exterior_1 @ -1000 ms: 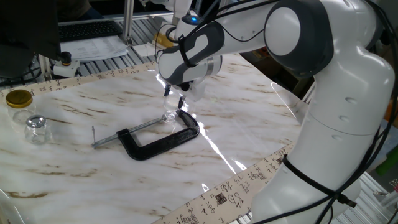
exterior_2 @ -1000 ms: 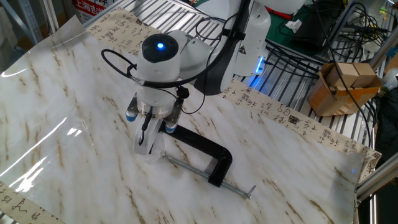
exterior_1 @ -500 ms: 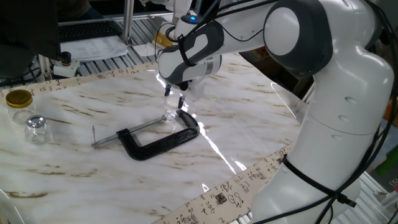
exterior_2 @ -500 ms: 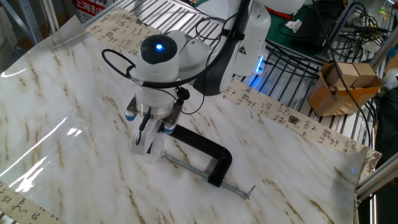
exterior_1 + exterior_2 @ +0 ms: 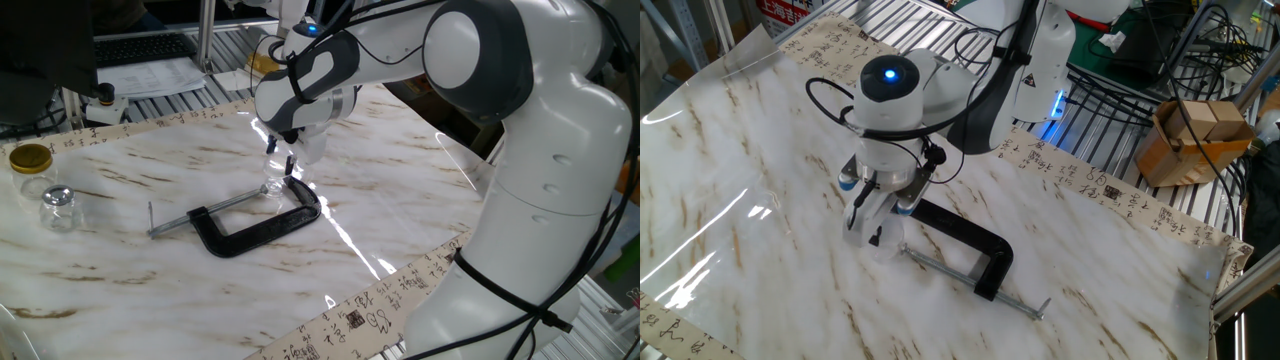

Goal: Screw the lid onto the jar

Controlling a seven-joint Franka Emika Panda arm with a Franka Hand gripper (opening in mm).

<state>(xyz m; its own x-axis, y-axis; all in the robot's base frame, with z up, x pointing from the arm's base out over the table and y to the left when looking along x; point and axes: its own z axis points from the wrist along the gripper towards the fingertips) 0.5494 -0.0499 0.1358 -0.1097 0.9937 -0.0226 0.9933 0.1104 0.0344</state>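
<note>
One fixed view: my gripper [image 5: 281, 152] hangs just above the jar [image 5: 273, 186], beside the black clamp [image 5: 262, 226].
Change: the wrist has turned since a second ago; I judge screwing underway.
Other fixed view: the jar shows below the gripper.
Grip: cannot tell; lid unseen.

The Franka arm's gripper [image 5: 868, 222] points down at the marble-patterned table [image 5: 760, 160], its pale fingers [image 5: 859, 214] fairly wide apart just above the surface; whether they hold anything cannot be told. A black C-clamp [image 5: 970, 245] lies at the gripper's 4 o'clock, its screw rod running toward 4 o'clock. A cardboard box [image 5: 1192, 135] sits off the table at 2 o'clock.
</note>
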